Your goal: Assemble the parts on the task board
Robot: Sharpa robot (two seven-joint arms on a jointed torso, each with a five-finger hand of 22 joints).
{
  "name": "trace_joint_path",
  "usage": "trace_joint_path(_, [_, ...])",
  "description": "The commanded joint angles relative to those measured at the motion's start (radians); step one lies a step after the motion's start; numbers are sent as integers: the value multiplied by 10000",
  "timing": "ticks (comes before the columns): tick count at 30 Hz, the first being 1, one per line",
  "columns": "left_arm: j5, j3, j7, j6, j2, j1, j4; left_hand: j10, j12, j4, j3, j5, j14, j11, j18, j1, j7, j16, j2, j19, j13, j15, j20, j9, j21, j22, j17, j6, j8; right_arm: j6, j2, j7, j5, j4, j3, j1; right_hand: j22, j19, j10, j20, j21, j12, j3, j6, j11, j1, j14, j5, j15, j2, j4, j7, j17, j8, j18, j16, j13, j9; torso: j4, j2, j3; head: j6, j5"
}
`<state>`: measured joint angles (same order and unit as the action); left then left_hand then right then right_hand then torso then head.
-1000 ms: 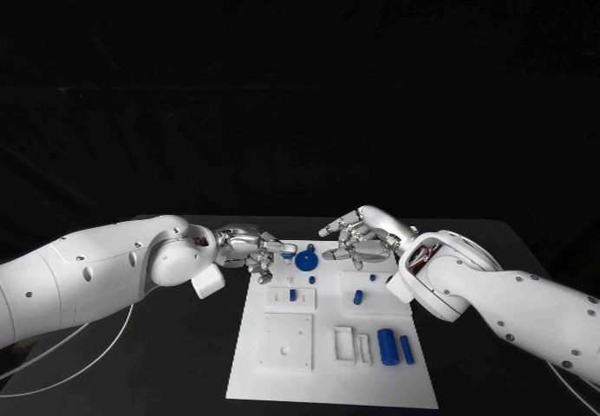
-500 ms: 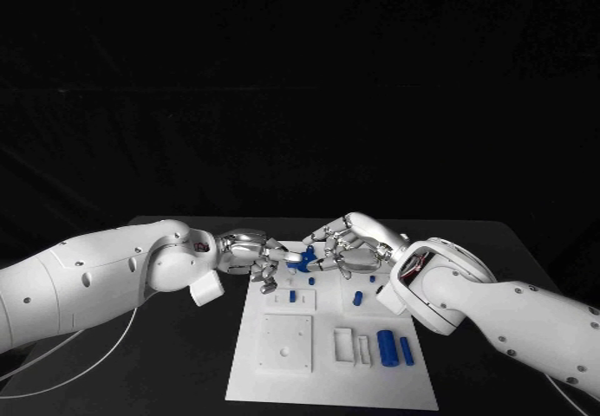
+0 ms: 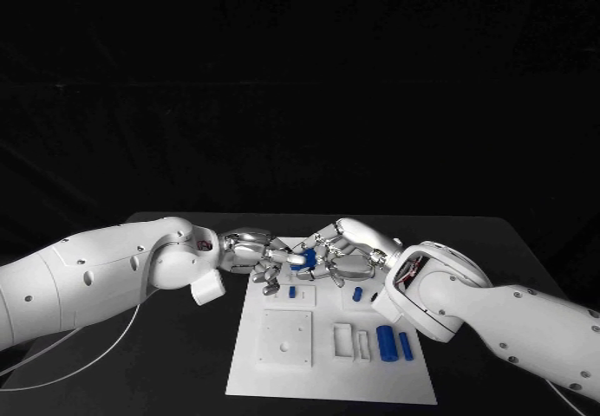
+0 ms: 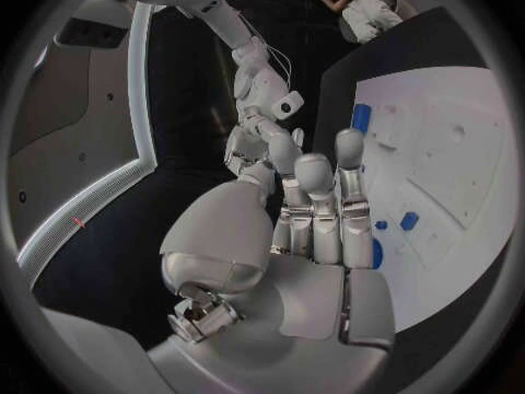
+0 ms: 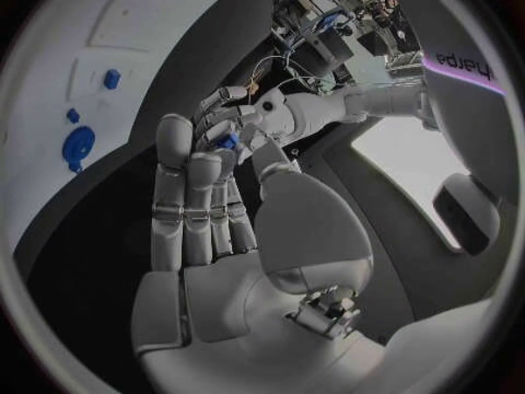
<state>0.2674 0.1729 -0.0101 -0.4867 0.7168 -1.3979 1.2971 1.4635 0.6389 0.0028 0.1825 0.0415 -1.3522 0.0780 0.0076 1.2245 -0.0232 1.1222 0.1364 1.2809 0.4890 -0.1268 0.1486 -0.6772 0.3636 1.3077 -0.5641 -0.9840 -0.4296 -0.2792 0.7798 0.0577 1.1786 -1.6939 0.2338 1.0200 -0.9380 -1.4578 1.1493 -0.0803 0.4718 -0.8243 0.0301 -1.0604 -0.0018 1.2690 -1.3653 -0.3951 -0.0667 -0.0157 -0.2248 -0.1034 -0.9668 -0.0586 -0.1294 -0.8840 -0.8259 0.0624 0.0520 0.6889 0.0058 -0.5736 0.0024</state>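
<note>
Blue part [image 3: 302, 259] pinched betw. L robot hand [image 3: 254, 252] & R robot hand [image 3: 340, 254] fingertips.

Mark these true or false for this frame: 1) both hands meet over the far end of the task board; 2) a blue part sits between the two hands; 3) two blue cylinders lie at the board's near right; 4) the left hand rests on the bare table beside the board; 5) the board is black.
1) True: the left hand and right hand meet over the far end of the task board.
2) True: a blue part shows between them.
3) True: two blue cylinders lie there.
4) False: it is raised at the board's far end, by the right hand.
5) False: the board is white, the table black.
</note>
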Motion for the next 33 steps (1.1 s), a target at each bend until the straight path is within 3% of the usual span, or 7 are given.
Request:
trace_joint_path(1, [182, -7, -179, -153, -26, 8, 29, -12, 1, -694, 652, 69, 54, -5, -75, 86, 184, 57, 121, -43, 8, -15, 0, -4, -34, 189, -17, 84, -39, 375, 12, 75, -41, -51, -12, -11, -78, -74, 58, -57, -73, 13, 102, -201, -43, -84, -108, -153, -17, 113, 52, 44, -43, -39, -70, -57, -36, 12, 7, -4, 5, -36, 16])
trace_joint_path(8, [276, -7, -176, -158, -40, 8, 35, -12, 1, -694, 652, 69, 54, -5, -75, 86, 184, 57, 121, -43, 8, -15, 0, -4, -34, 189, -17, 84, -39, 516, 3, -9, -1, -55, -29, -11, -210, -115, 90, -91, -113, 3, 21, -508, -92, -75, -157, -165, -51, 250, 11, 125, -129, -40, -47, -113, -88, 20, 1, 0, -4, -78, 15])
trace_joint_path(16, [372, -7, -147, -285, -44, 8, 84, -10, -6, -712, 632, 69, 55, -3, -75, 102, 185, 58, 124, -43, 20, -17, 2, -6, -27, 189, -19, 79, -26, 545, -10, -106, 139, 17, -34, -11, -458, -175, 113, -123, -221, 21, -567, -647, -126, -304, -219, -132, -80, 307, -23, 167, -240, -34, -26, -155, -163, 16, 5, -1, 2, -104, 10])
trace_joint_path(22, [419, -7, -129, -455, -30, 8, 152, -8, -11, -735, 624, 69, 58, -5, -75, 113, 185, 61, 117, -46, 25, -17, 1, -4, -23, 189, -21, 67, -20, 542, -52, -154, 274, 90, -43, -11, -639, -211, 112, -122, -351, 43, -1105, -646, -122, -390, -229, -54, -78, 146, 5, 157, -275, -35, -21, -134, -197, 15, 2, 1, -2, -125, 11])
trace_joint_path(33, [399, -7, -121, -671, -22, 8, 220, -4, -16, -758, 622, 69, 62, -6, -75, 120, 184, 66, 128, -54, 32, -16, 0, 5, -21, 189, -26, 56, -1, 545, -99, -178, 521, 204, -72, -15, -706, -219, 122, -116, -414, 57, -1088, -595, -116, -408, -215, -226, -71, -5, 11, 145, -271, -32, -25, -108, -197, 13, 1, -4, -1, -146, 7])
